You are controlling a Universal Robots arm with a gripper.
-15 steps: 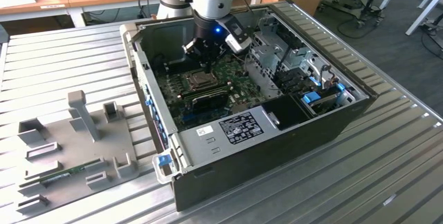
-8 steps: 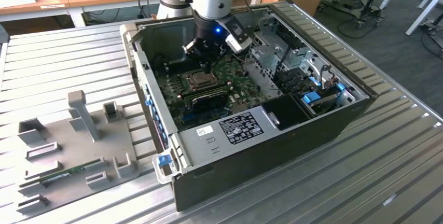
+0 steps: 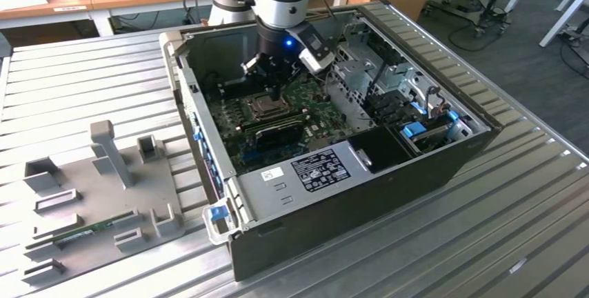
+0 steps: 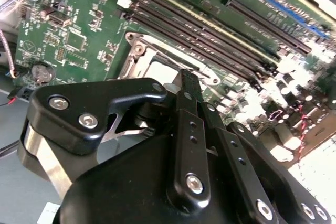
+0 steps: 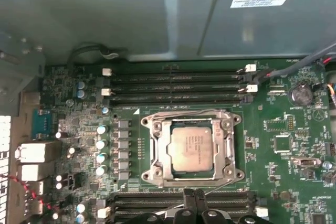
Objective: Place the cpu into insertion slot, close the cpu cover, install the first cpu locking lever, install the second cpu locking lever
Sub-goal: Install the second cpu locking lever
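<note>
1. Cpu (image 5: 192, 149): a flat square chip with a pale silver-tan, matte face, lying level inside the insertion slot (image 5: 157, 182) in the first wrist view.
2. The cpu cover (image 5: 227, 153), a thin silver metal frame plate with a square window, lies flat over the socket, the chip's face showing through the window; thin wire levers (image 5: 178, 114) run along the frame's edges.
3. Green circuit board (image 5: 283, 182) surrounds the socket, dotted with small cylindrical capacitors; long narrow black memory slots (image 5: 176, 88) run along two opposite sides of it.
4. In the exterior view the end effector (image 3: 276, 93) hangs inside the open black computer case (image 3: 442, 167), just above the socket's edge. Its black fingers (image 4: 188, 88) appear pressed together, holding nothing that I can see.
5. The case rests on a ribbed metal desk (image 3: 92, 84); a grey fixture tray (image 3: 101, 194) with upright blocks lies at the exterior view's left.
</note>
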